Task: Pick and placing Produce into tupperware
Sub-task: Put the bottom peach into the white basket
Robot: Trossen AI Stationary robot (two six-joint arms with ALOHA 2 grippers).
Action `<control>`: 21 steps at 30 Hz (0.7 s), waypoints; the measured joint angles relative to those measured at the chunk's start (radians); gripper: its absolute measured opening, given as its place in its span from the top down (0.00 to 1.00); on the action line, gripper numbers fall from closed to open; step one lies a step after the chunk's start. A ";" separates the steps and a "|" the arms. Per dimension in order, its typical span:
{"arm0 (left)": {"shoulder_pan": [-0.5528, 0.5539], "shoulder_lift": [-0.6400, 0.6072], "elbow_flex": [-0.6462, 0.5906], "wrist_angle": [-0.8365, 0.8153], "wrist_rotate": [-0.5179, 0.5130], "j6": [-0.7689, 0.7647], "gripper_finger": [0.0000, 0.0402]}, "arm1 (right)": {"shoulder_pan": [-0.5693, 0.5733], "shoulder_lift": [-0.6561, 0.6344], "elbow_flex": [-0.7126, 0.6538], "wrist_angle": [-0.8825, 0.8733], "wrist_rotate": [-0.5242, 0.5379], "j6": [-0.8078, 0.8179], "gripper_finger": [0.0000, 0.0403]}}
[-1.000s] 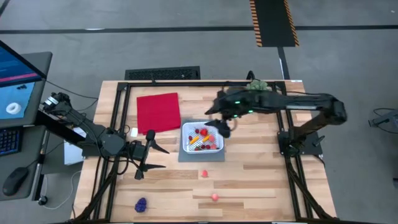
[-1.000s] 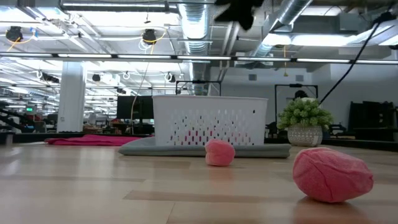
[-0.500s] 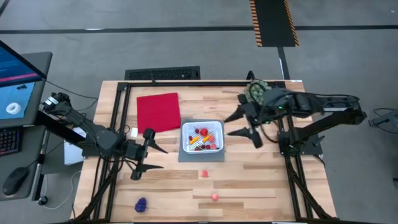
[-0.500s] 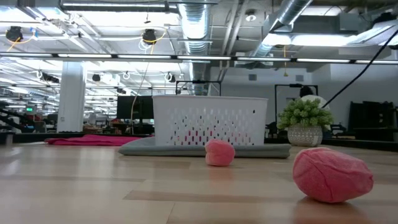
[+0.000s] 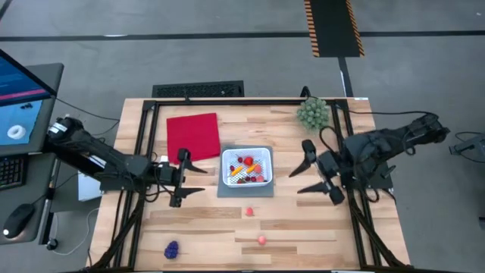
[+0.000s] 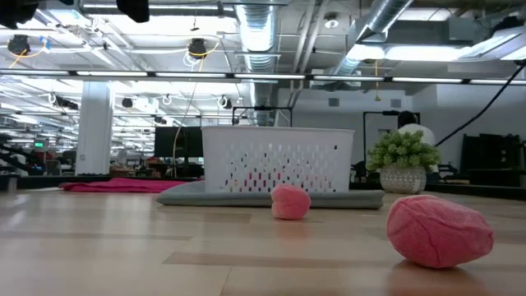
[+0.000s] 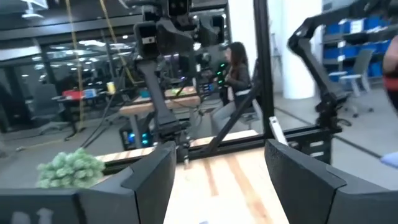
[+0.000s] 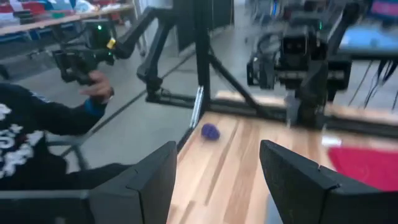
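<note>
"Hovering right of the tupperware point(image 5: 246, 168), the right gripper point(image 5: 314, 174) has its fingers spread, empty."
"And the left gripper point(image 5: 182, 176)?"
"Just left of it, also spread and empty."
"Produce?"
"Some inside; two pink pieces point(image 5: 248, 211) and grapes point(image 5: 172, 248) lie on the table point(image 5: 303, 220)."

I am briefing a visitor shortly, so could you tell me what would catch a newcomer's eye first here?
Probably the white tupperware at the table's centre, on a grey mat, holding bright produce. The red cloth lies just behind and left of it. Both arms wait open-fingered, the left gripper and right gripper flanking it.
</note>
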 joint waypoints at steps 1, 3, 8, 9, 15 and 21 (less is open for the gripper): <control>0.010 0.000 -0.002 0.004 0.016 -0.005 0.41 | 0.019 -0.009 -0.037 0.055 0.028 -0.018 0.37; 0.023 0.000 -0.003 0.009 0.027 -0.012 0.41 | 0.050 -0.020 -0.116 0.156 0.087 -0.051 0.37; 0.026 0.007 -0.022 0.002 0.027 -0.021 0.41 | 0.068 -0.016 -0.317 0.423 0.127 -0.057 0.37; 0.026 0.007 -0.023 0.003 0.027 -0.021 0.41 | 0.066 -0.005 -0.347 0.473 0.136 -0.041 0.37; 0.026 0.007 -0.023 0.007 0.026 -0.004 0.41 | 0.045 0.062 -0.429 0.583 0.162 0.014 0.37; 0.026 0.007 -0.023 0.007 0.026 -0.004 0.41 | 0.041 0.155 -0.434 0.616 0.162 0.049 0.37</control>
